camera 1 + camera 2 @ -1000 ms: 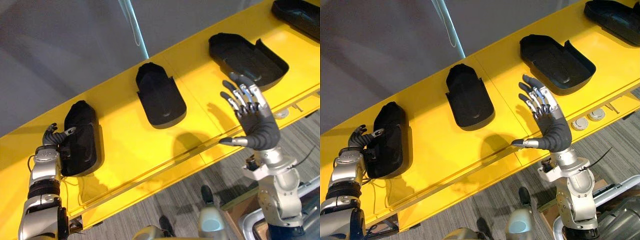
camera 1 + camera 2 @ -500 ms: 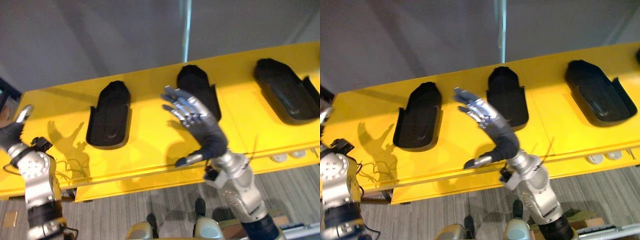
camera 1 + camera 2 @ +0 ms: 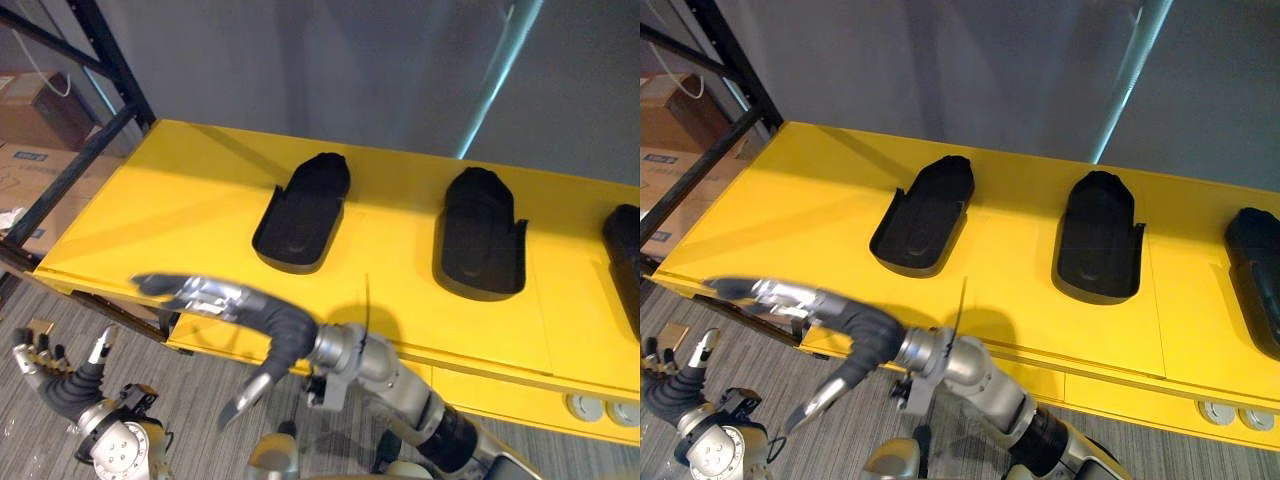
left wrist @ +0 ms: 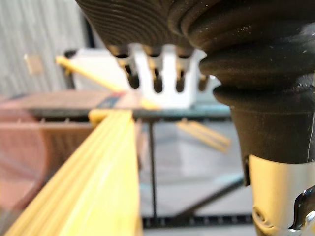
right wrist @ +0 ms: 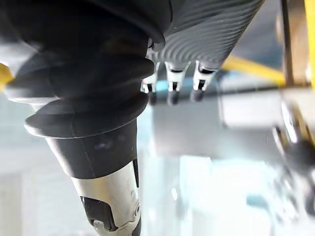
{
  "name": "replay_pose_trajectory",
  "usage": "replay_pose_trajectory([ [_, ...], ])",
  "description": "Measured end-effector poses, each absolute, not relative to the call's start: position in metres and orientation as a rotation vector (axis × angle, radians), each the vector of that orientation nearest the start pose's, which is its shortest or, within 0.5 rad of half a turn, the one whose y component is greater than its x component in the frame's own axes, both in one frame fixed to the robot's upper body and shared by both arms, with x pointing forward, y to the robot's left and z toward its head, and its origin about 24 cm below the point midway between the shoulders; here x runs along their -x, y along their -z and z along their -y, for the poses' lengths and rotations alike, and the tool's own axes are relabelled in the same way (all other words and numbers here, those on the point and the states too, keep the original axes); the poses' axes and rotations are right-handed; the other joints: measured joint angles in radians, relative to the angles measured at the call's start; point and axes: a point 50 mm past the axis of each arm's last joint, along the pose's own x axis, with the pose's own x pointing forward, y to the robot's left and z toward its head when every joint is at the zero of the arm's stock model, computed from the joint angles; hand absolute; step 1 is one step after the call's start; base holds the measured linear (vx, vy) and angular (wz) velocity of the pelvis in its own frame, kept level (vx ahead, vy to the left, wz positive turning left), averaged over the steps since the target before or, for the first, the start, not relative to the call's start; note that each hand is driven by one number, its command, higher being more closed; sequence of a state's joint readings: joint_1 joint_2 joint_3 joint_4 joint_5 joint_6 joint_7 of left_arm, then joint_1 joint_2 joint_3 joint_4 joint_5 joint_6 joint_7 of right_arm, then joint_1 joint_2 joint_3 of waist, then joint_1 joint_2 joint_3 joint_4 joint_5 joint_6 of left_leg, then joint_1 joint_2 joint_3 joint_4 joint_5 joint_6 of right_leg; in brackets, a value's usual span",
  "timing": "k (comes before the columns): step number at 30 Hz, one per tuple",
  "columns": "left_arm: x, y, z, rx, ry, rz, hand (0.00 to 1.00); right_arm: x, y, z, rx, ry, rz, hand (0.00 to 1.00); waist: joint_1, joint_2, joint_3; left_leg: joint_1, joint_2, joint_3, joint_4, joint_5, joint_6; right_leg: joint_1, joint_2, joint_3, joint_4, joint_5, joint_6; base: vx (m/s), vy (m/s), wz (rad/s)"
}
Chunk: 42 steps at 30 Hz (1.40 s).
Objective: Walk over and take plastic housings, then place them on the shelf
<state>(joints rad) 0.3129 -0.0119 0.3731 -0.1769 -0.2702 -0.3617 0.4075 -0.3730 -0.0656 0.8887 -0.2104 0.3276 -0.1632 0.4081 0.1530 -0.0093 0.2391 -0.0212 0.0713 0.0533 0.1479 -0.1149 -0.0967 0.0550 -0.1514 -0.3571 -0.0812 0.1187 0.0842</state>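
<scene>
— Where is there room on the bench (image 3: 170,200)?
— The left end is bare up to the first housing (image 3: 302,212). A lane runs between that and the middle housing (image 3: 480,233), and the front strip is free.
— What is in the way?
— A dark rack (image 3: 70,175) stands just off the left end. The right hand (image 3: 225,298), fingers straight, stretches across before the front edge.

Black housings (image 3: 923,218) (image 3: 1098,237) (image 3: 1255,290): three, the last cut off at the picture's right edge. Yellow shelf (image 3: 790,205): one, with two round silver discs (image 3: 1215,412) (image 3: 1257,418) on its front ledge. Black metal rack (image 3: 92,148): one; cardboard boxes (image 3: 35,100) (image 3: 45,190) behind it: two
</scene>
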Motion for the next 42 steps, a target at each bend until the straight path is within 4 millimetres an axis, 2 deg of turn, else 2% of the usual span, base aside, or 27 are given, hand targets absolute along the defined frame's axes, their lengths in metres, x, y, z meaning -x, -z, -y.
replay_pose_trajectory([
  [3,-0.154,-0.052,-0.266,0.182,-0.832,0.280,0.00,-0.172,-0.139,-0.061,-0.127,-1.430,0.476,0.00,0.000,0.000,0.000,0.000,0.002,-0.001,0.001,0.003,0.004,0.000,0.002,-0.003,0.000,0.002,0.003,0.02,0.003,0.02],
  [8,-0.164,-0.056,-0.253,0.237,-0.756,0.297,0.00,-0.183,-0.125,-0.063,-0.073,-1.323,0.419,0.00,-0.001,0.001,0.001,-0.003,0.002,-0.009,0.002,0.001,0.003,0.000,0.002,-0.012,0.000,0.002,0.003,0.04,0.008,0.04],
  [12,-0.172,-0.060,-0.248,0.258,-0.734,0.317,0.00,-0.196,-0.100,-0.071,0.037,-1.215,0.360,0.00,-0.001,0.017,0.012,-0.013,0.002,-0.019,0.007,0.000,0.003,0.000,0.002,-0.026,0.000,0.002,0.002,0.01,0.006,0.09],
  [17,-0.172,-0.057,-0.249,0.256,-0.746,0.305,0.00,-0.218,-0.089,-0.067,0.122,-1.098,0.356,0.00,0.001,0.042,0.031,-0.016,0.002,-0.022,0.019,-0.007,0.005,0.006,0.002,-0.029,0.000,-0.001,-0.001,-0.01,0.002,0.01],
  [20,-0.172,-0.058,-0.249,0.254,-0.745,0.308,0.00,-0.231,-0.080,-0.058,0.134,-1.021,0.308,0.00,0.001,0.044,0.033,-0.018,0.001,-0.034,0.017,-0.007,0.005,0.012,0.002,-0.044,0.000,-0.008,0.000,-0.02,-0.002,0.10],
  [25,-0.171,-0.059,-0.249,0.253,-0.738,0.323,0.00,-0.240,-0.082,-0.055,0.181,-0.969,0.330,0.00,0.006,0.038,0.062,-0.018,0.001,-0.045,0.018,-0.007,0.005,0.017,0.003,-0.055,0.000,-0.011,0.002,0.01,0.000,0.07],
  [32,-0.171,-0.061,-0.249,0.250,-0.723,0.349,0.00,-0.255,-0.078,-0.044,0.188,-0.842,0.301,0.00,0.011,0.037,0.065,-0.017,0.001,-0.045,0.016,-0.007,0.004,0.019,0.003,-0.057,0.000,-0.011,0.002,0.00,0.000,0.00],
  [42,-0.169,-0.060,-0.249,0.246,-0.725,0.343,0.00,-0.263,-0.073,-0.037,0.229,-0.760,0.292,0.00,0.011,0.040,0.076,-0.013,0.004,-0.046,0.032,-0.015,0.003,0.033,0.005,-0.057,0.000,-0.013,0.000,-0.02,0.006,0.00],
])
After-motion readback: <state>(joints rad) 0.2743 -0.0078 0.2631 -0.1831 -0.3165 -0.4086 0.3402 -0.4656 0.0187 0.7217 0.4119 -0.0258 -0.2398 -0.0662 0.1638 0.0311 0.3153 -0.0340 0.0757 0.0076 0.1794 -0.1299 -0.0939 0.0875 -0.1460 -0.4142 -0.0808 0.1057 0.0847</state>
